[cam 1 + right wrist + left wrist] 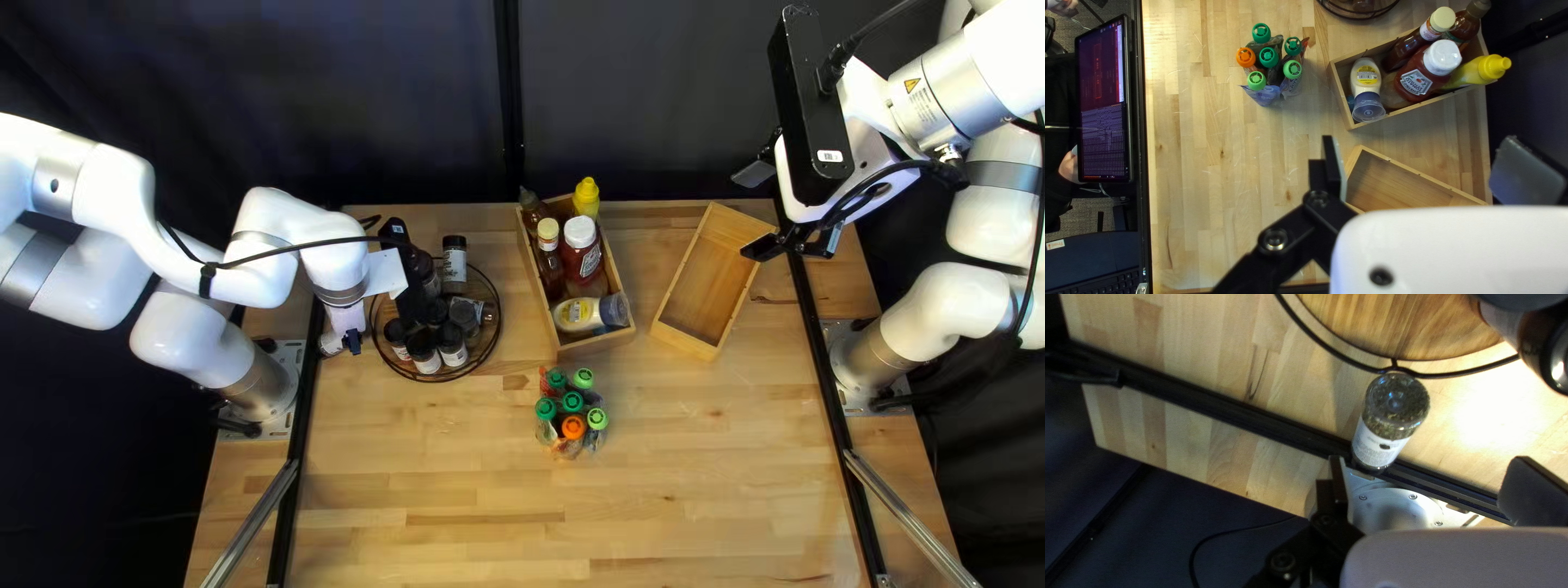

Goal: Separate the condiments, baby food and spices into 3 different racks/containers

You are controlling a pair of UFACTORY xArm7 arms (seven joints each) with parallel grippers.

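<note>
We count five condiment bottles in the wooden crate [542, 308], our landmark: a red one with a white cap [1420, 79] and a pale, printed label, a yellow one [1475, 71], a pale squeeze bottle [1366, 84] with a yellow-and-white label, and two dark bottles [1409, 49]. On the near side of the crate we have six baby food pouches [1264, 93] bunched on the tabletop [457, 479], with three dark green caps, two light green and one orange. Left of the crate in the top left view, a round wire basket [419, 375] holds at least six dark-capped spice jars [454, 259] with pale labels. Farther left of the crate, beyond that basket, is one more herb jar [1393, 411], its clear base toward our camera and its label pale with small print.

Our left gripper [352, 340] is left of the crate too, fingers apart, the herb jar ahead of them. Our right gripper [759, 209], raised right of the crate, also has its fingers spread. Between the crate and our right arm's base sits a second wooden box [708, 285].
</note>
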